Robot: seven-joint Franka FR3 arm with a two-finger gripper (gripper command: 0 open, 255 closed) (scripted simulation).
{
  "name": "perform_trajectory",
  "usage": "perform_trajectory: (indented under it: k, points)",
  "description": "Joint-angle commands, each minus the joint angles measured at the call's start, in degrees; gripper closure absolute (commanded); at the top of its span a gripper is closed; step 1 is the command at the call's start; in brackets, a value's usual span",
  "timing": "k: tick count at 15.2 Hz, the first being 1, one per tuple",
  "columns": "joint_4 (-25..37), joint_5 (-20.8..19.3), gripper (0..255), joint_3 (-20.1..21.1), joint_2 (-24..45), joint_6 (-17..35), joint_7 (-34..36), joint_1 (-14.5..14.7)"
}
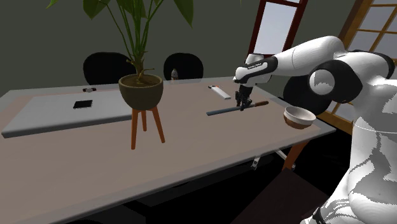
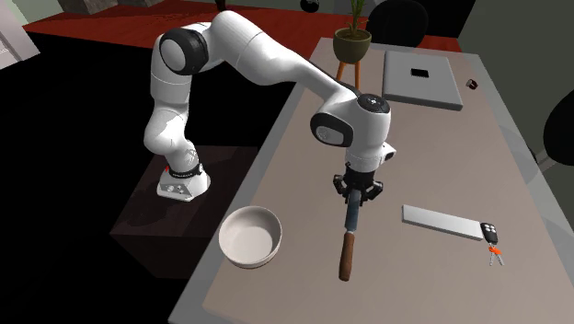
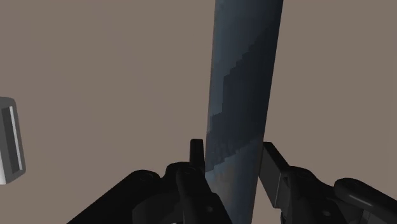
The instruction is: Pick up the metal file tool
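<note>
End effector (image 1: 242, 102) points straight down, pinching the file (image 1: 236, 109) across its narrow blade for a square grip, as it lies flat near the tabletop (image 1: 191, 140) edge beside the bowl (image 1: 298, 116).

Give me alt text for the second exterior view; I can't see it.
The white arm's black gripper is clasped on the blade of the metal file, which lies on the table, brown handle toward the camera. A white bowl sits at the file's left in this view, a grey flat bar at its right.
</note>
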Motion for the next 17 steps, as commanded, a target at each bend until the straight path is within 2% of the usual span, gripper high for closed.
perform_trajectory:
  k: [1, 15, 17]
  points:
    - [0.4, -0.2, 255, -0.1, -0.2, -0.6, 0.1, 0.0]
    - [7.2, -2.4, 255, -1.1, -3.4, -10.1, 1.5, 0.4]
    - [7.3, -2.4, 255, -1.1, -3.4, -10.2, 1.5, 0.4]
